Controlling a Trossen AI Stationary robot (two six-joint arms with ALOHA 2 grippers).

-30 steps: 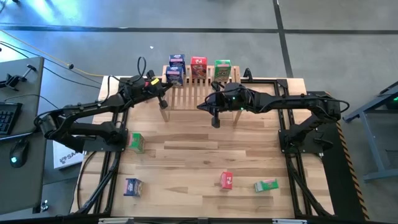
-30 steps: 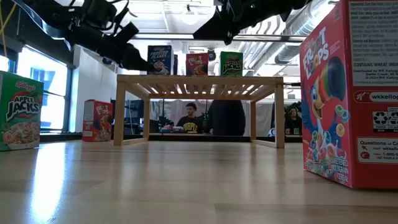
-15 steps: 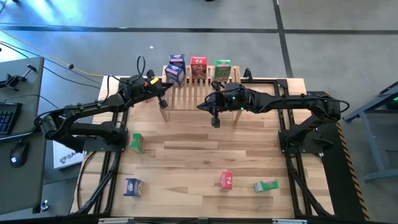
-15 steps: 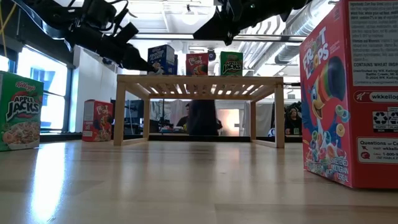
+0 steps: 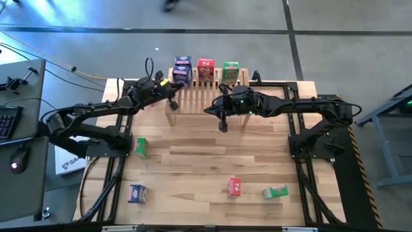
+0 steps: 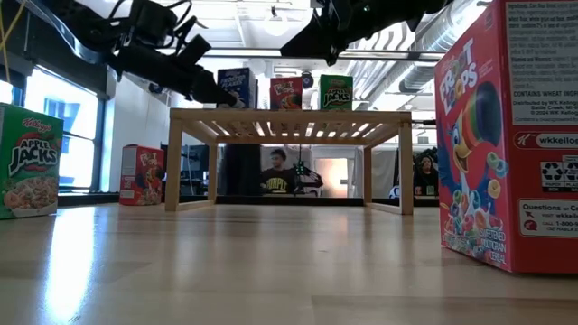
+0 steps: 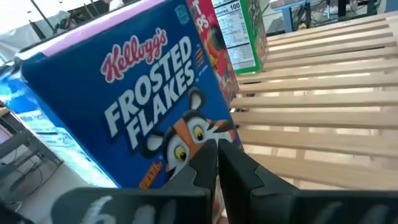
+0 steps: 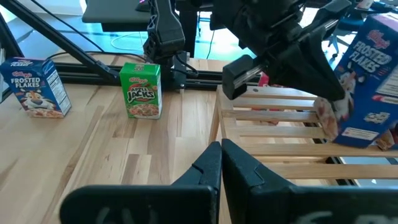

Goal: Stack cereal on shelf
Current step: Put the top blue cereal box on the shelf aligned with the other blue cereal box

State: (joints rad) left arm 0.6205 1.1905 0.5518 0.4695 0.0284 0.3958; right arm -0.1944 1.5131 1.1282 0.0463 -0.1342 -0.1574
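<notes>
I am seeing the shelf (image 5: pixel 206 90) sitting at the table's (image 5: pixel 206 145) far edge. Four boxes (image 5: pixel 205 68) are standing on it. Four more boxes (image 5: pixel 234 187) are lying on the table in front, two left, two right.

In the low view, the red cereal box (image 6: pixel 508 135) nearest the camera is cut off by the right and top edges, and the green box (image 6: pixel 29 161) by the left edge. In the left wrist view, the blue box (image 7: pixel 124 106) hides part of the red box (image 7: pixel 214 50) behind it; its lower corner is cut off behind the left gripper (image 7: pixel 217 163). In the right wrist view, the blue box on the shelf (image 8: pixel 364 81) runs off the right edge. In the high view, print on the small boxes near the table's front (image 5: pixel 138 193) is too small to read.
</notes>
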